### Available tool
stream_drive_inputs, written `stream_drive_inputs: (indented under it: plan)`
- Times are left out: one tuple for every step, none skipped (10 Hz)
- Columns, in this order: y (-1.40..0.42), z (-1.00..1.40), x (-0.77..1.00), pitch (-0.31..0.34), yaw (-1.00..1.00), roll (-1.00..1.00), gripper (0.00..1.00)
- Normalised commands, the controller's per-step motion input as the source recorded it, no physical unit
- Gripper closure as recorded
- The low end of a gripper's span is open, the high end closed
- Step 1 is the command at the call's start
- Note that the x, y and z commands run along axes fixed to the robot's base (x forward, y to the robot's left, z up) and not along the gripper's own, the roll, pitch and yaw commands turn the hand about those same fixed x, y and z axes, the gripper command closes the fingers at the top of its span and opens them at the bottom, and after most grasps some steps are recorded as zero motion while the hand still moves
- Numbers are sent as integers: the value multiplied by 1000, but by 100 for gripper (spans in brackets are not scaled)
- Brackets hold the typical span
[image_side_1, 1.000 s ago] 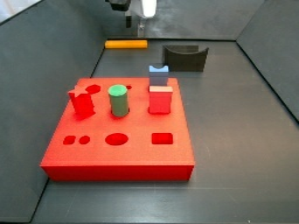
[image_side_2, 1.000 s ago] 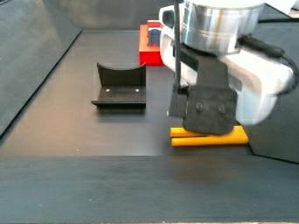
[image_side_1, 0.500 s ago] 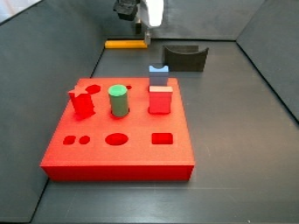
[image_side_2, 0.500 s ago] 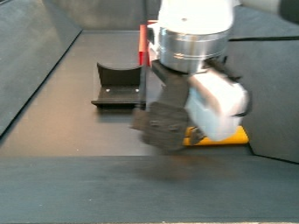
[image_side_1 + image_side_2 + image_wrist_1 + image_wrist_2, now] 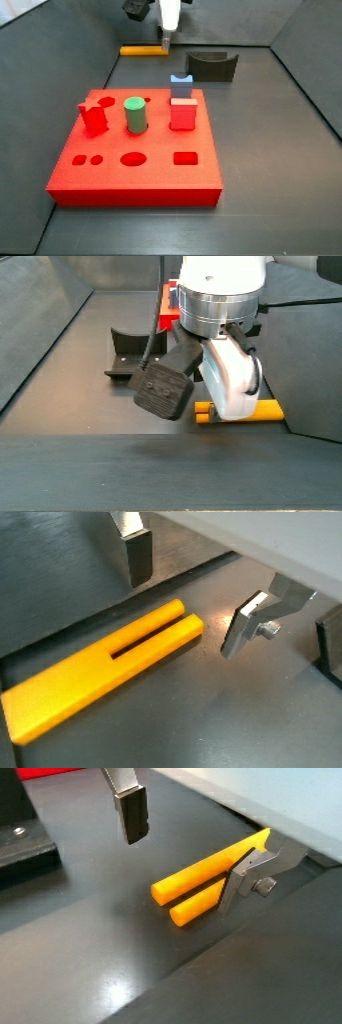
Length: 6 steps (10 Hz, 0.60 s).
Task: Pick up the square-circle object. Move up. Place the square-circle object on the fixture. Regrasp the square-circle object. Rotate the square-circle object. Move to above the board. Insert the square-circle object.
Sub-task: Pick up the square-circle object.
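The gripper (image 5: 187,587) is hovering over the far edge of the dark worktop (image 5: 267,150), above the square-circle object (image 5: 143,49). Its jaws are spread wide and gripping nothing. In both wrist views the two flat silver fingers (image 5: 130,808) are standing well apart, with the square-circle object partly between them in the second.

The square-circle object is a long yellow-orange rod, lying flat on the worktop near the far edge, close to the back wall. In a wrist view (image 5: 100,662) it is showing a narrow slot cut along its upper face. One silver finger (image 5: 251,617) is hanging just beside the end of the rod; whether it is touching the rod cannot be told. The other finger is sitting clear of the rod, on its other side. In a side view (image 5: 247,411) the arm's large white and silver wrist is covering most of the rod, leaving only the two ends showing.

The fixture (image 5: 211,66), a dark block with a U-shaped notch on top, is standing on the worktop near the far edge, beside the rod and apart from it. It is also showing in a side view (image 5: 134,354).

The board (image 5: 134,160), a large flat red block, is occupying the left side of the worktop in a side view. A green cylinder (image 5: 135,114) and a red square peg (image 5: 183,112) are standing upright on its top. A small blue-grey block (image 5: 182,85) is sitting just behind the red square peg.
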Motion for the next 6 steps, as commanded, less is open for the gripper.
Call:
stream_drive_inputs:
  plan:
    - [6,-123,-14,-289,-497,-473,0]
    - [40,-226,0,-251,-206,-427,0]
    - [0,-377,-89,-220,23,-279,0]
    - [0,-420,-103,-211,114,-237,0]
    - [0,-414,-100,-224,106,-236,0]
    - [-3,-383,-80,-237,103,-244,0]
